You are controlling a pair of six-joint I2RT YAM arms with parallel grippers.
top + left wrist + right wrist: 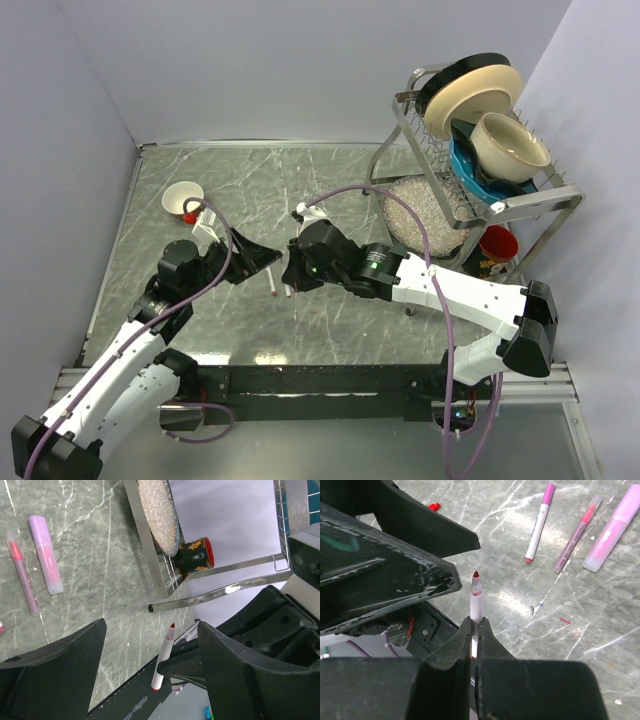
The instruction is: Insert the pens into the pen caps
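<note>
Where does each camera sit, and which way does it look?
Top: above and behind, looking down on the table; left arm and right arm show.
Left wrist: on the left arm, facing the dish rack through the open left pincer.
Right wrist: on the right arm, looking along the right pincer, shut on the red-tipped pen.
Both wrist views show that pen.

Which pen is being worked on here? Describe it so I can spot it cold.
Find the right arm's gripper over the middle of the grey marbled table. Its jaws are shut on a thin white pen with a bare red tip poking out past them. The other pens lie flat on the table; this one alone is held.
</note>
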